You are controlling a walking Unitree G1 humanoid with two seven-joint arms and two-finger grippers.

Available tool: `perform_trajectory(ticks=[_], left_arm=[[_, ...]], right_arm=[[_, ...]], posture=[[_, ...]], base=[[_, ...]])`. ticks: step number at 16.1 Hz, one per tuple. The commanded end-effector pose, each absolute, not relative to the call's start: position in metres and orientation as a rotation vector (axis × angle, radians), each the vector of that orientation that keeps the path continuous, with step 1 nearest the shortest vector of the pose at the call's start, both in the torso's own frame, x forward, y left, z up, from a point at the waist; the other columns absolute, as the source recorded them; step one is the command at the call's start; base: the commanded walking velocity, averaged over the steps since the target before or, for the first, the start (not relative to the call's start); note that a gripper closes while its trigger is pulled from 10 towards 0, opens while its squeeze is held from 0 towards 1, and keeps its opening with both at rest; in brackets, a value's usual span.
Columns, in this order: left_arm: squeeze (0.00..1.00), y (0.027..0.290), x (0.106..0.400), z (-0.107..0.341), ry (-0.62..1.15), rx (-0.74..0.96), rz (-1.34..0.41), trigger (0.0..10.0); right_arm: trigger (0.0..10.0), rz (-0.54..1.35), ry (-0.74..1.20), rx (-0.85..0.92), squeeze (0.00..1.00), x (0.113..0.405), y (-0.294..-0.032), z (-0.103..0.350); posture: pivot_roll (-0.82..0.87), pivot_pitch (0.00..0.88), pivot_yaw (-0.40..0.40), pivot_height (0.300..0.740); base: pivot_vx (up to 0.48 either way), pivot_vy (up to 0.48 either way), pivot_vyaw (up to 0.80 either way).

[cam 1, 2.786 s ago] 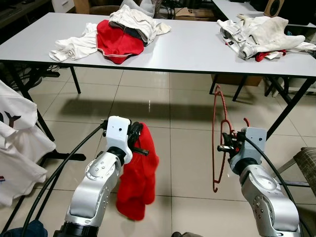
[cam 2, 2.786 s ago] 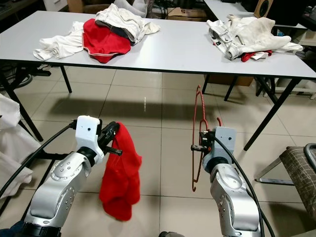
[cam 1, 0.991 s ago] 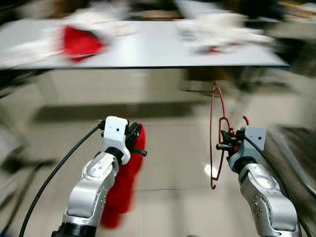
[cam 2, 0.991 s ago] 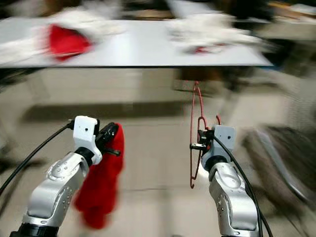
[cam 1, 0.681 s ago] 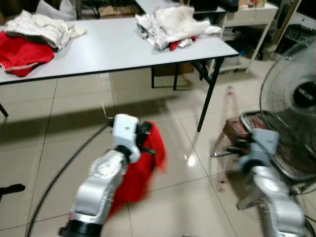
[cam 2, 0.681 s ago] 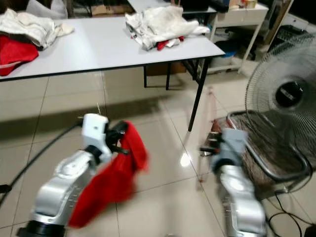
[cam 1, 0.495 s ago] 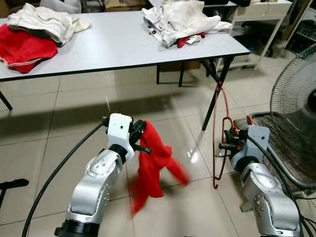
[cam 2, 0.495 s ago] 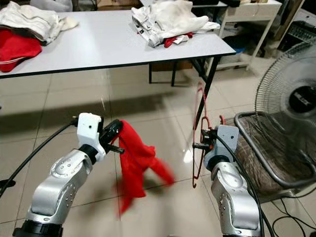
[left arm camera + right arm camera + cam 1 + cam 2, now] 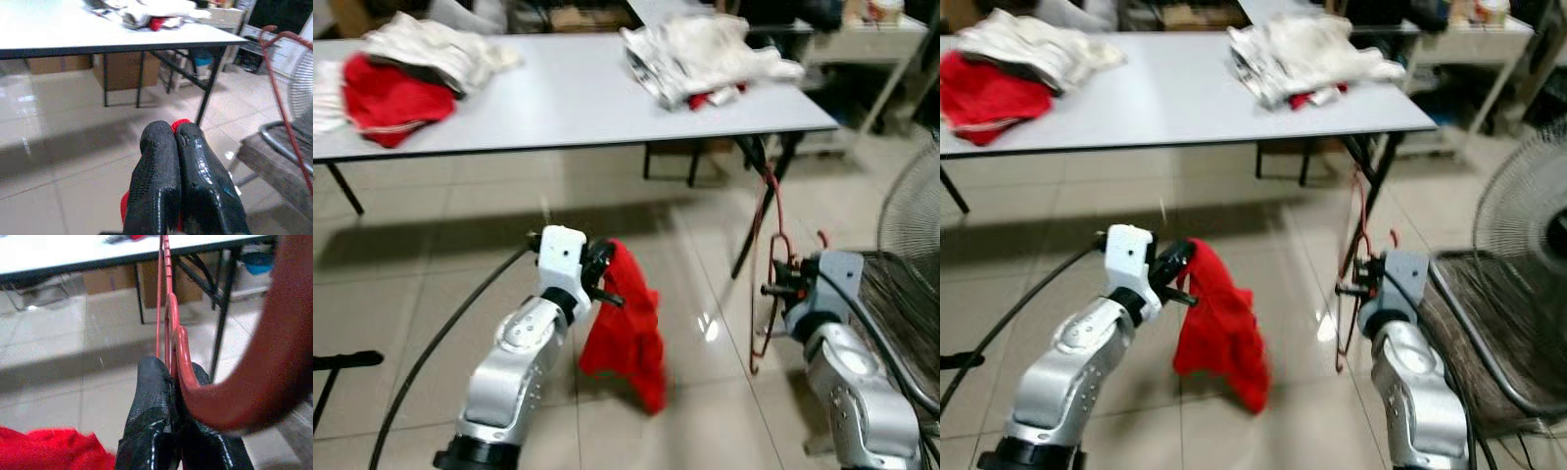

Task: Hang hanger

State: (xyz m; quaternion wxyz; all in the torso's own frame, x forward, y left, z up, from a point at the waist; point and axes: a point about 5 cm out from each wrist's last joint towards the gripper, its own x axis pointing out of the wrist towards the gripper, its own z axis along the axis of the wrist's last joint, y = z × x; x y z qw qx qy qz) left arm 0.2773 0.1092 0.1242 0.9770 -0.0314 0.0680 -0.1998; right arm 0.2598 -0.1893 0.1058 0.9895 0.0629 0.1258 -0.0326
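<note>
right gripper (image 9: 168,396) pinches the red hanger (image 9: 766,284), left gripper (image 9: 178,161) clamps the red garment (image 9: 626,328); a swinging hanger could snag that table leg (image 9: 754,215).

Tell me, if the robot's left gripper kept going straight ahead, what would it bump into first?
Probably the black table leg. The left gripper, shut on the red cloth, points across open floor toward it, though depth is hard to judge.
</note>
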Motion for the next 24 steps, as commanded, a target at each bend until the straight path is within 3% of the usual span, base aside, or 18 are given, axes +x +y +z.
perform_trajectory(ticks=[1, 6, 12, 24], left_arm=[[0.0, 0.112, 0.2782, 0.1298, 0.111, -0.057, -0.392, 10.0], [0.0, 0.1108, 0.2786, 0.1302, 0.109, -0.059, -0.397, 10.0], [0.0, 0.1101, 0.2784, 0.1301, 0.108, -0.062, -0.399, 10.0], [0.0, 0.1089, 0.2791, 0.1309, 0.103, -0.069, -0.402, 10.0]], right_arm=[[10.0, -0.057, 0.252, 0.126, 0.0, 0.2603, -0.1873, 0.1062], [10.0, -0.058, 0.252, 0.126, 0.0, 0.2613, -0.1877, 0.1064], [10.0, -0.054, 0.251, 0.126, 0.0, 0.262, -0.1876, 0.1066], [10.0, -0.054, 0.248, 0.123, 0.0, 0.2642, -0.1893, 0.1075]], posture=[[-0.1, 0.035, -0.029, 0.74], [-0.1, 0.034, -0.029, 0.74], [-0.1, 0.031, -0.033, 0.74], [-0.1, 0.024, -0.039, 0.74]], base=[[0.247, 0.0, 0.0], [0.25, 0.0, 0.0], [0.254, 0.0, -0.74], [0.257, 0.0, 0.0]])
